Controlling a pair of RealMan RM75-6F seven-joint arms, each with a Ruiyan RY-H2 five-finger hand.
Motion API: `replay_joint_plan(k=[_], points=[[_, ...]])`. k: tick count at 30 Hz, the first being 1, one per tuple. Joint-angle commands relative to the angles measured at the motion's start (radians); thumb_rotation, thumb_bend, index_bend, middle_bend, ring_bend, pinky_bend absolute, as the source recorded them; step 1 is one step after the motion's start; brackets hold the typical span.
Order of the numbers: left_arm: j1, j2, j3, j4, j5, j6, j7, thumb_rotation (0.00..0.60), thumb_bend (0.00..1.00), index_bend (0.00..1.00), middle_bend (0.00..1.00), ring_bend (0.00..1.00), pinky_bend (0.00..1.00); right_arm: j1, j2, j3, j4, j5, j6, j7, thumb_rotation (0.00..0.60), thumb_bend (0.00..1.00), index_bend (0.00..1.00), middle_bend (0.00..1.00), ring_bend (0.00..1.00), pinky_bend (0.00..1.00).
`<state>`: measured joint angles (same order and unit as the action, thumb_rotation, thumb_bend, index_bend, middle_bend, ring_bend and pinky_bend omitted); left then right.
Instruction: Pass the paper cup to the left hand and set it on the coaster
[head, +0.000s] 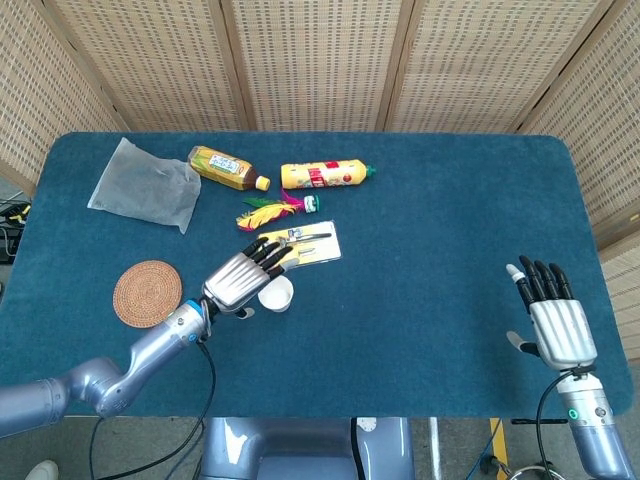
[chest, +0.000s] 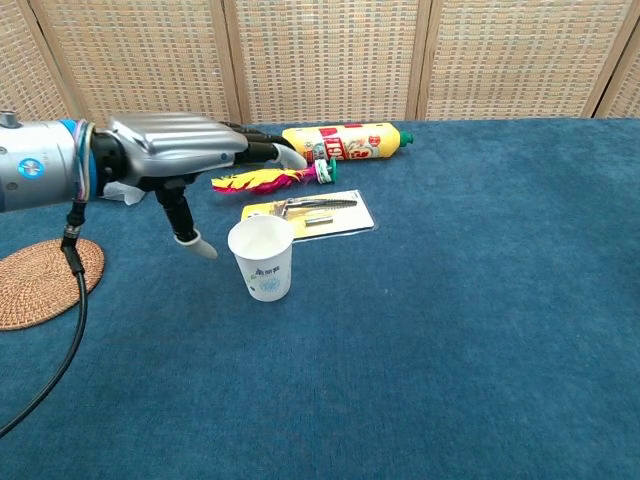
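A white paper cup (head: 277, 294) (chest: 262, 258) stands upright near the table's middle. My left hand (head: 240, 277) (chest: 178, 150) hovers just left of and above the cup, fingers stretched out flat and apart, holding nothing. The round woven coaster (head: 147, 293) (chest: 42, 280) lies flat on the left of the table, bare. My right hand (head: 555, 318) is at the table's front right edge, fingers straight and spread, holding nothing. It is outside the chest view.
Behind the cup lie a packaged razor (head: 303, 243) (chest: 315, 211), a feather toy (head: 268, 211) (chest: 268, 180), a yellow bottle (head: 323, 175) (chest: 342, 142) and a tea bottle (head: 226, 168). A clear plastic bag (head: 146, 186) lies at the back left.
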<state>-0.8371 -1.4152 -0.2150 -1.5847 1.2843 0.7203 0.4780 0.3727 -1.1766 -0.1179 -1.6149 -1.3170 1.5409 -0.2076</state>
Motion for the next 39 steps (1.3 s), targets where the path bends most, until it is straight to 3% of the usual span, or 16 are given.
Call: replay_joint_plan(k=[1, 4, 8, 10, 17, 22, 28, 35, 39], points=[[-0.034, -0.034, 0.002, 0.027, -0.05, -0.02, 0.033, 0.6, 0.0, 0.0, 0.0, 0.0, 0.07, -0.012, 0.006, 0.016, 0.005, -0.003, -0.013, 0.012, 0.6, 0.0, 0.06, 0.0, 0.0, 0.0], [-0.05, -0.048, 0.009, 0.039, -0.075, -0.027, 0.042, 0.6, 0.0, 0.0, 0.01, 0.05, 0.16, -0.021, 0.01, 0.03, 0.01, -0.002, -0.022, 0.02, 0.6, 0.0, 0.06, 0.0, 0.0, 0.0], [-0.073, -0.067, 0.022, 0.061, -0.104, -0.038, 0.054, 0.6, 0.0, 0.01, 0.14, 0.18, 0.28, -0.034, 0.014, 0.05, 0.013, -0.005, -0.029, 0.031, 0.6, 0.0, 0.06, 0.0, 0.0, 0.0], [-0.081, -0.073, 0.028, 0.067, -0.12, -0.036, 0.06, 0.6, 0.0, 0.07, 0.21, 0.25, 0.33, -0.04, 0.015, 0.059, 0.014, -0.012, -0.032, 0.033, 0.6, 0.0, 0.06, 0.0, 0.0, 0.0], [-0.098, -0.093, 0.042, 0.081, -0.169, -0.016, 0.049, 0.6, 0.0, 0.4, 0.47, 0.49, 0.5, -0.058, 0.013, 0.088, 0.011, -0.033, -0.048, 0.029, 0.6, 0.0, 0.06, 0.0, 0.0, 0.0], [-0.096, -0.065, 0.047, 0.061, -0.181, 0.023, 0.05, 0.6, 0.0, 0.46, 0.51, 0.51, 0.51, -0.07, 0.012, 0.102, 0.011, -0.047, -0.057, 0.027, 0.6, 0.0, 0.07, 0.0, 0.0, 0.0], [-0.061, 0.055, 0.055, 0.004, -0.201, 0.063, 0.016, 0.6, 0.0, 0.46, 0.51, 0.51, 0.51, -0.082, 0.012, 0.115, 0.007, -0.065, -0.071, 0.021, 0.6, 0.0, 0.07, 0.0, 0.0, 0.0], [0.029, 0.263, 0.124, -0.047, -0.285, 0.053, -0.054, 0.6, 0.0, 0.46, 0.5, 0.5, 0.51, -0.093, 0.005, 0.128, -0.003, -0.087, -0.083, -0.001, 0.6, 0.0, 0.07, 0.0, 0.0, 0.0], [0.07, 0.308, 0.15, -0.022, -0.286, 0.044, -0.12, 0.6, 0.0, 0.46, 0.5, 0.5, 0.51, -0.096, 0.0, 0.134, -0.009, -0.096, -0.087, -0.016, 0.6, 0.0, 0.08, 0.0, 0.0, 0.0]])
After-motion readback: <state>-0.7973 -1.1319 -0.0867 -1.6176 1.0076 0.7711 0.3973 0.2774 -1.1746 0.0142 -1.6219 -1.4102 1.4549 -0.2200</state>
